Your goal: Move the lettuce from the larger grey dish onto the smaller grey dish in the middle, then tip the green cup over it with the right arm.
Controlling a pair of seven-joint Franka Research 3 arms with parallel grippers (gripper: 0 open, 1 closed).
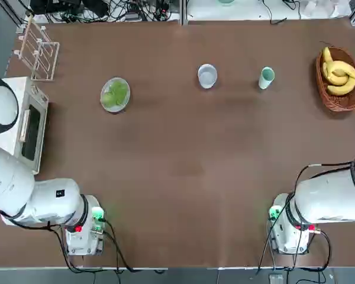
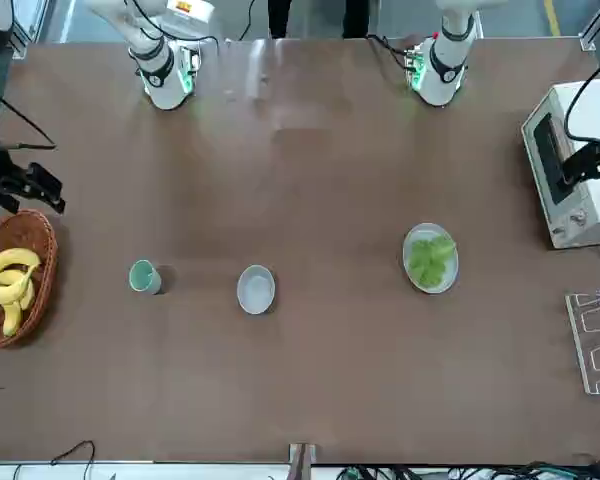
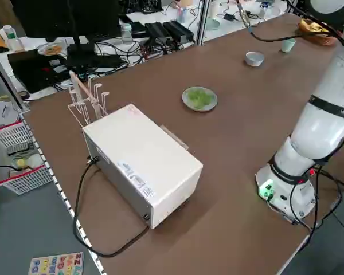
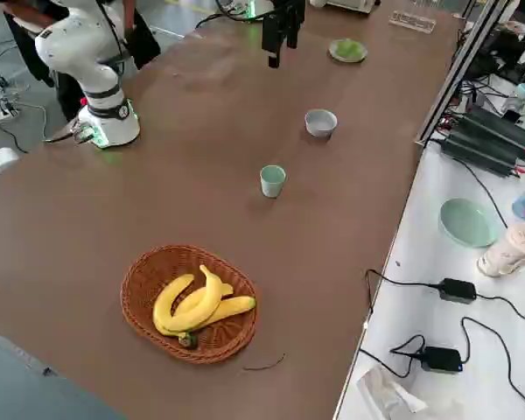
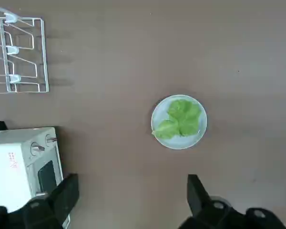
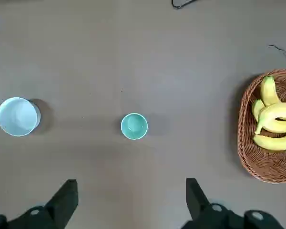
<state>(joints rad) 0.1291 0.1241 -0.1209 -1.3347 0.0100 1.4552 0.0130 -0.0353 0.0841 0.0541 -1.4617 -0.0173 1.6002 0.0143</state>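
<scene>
Centrally, the bowl [image 1: 207, 76] serves as landmark: small, grey-white, upright on the brown table [image 1: 183, 171], nothing in it. Lettuce [image 1: 115, 93]: light green ruffled bunch lying on the plate [image 1: 105, 100], a flat grey dish well apart from the bowl toward the robot's left. Cup [image 1: 267, 77]: pale mint, upright, mouth up, near the bowl on its opposite side, toward the robot's right, not touching it. Basket [image 1: 334, 102]: brown wicker, beyond the cup from the bowl, at the table's right edge, holding a bunch of bananas [image 1: 338, 74]. Toaster oven [image 1: 23, 121]: white, beyond the plate from the bowl, at the table's left edge; a wire rack [image 1: 38, 50] stands just beside it on the far side. Left gripper [image 5: 131, 195]: raised high above the table on the plate's side of the bowl, fingers spread wide, holding nothing. Right gripper [image 6: 131, 195]: raised high on the cup's side of the bowl, fingers likewise spread wide, holding nothing.
</scene>
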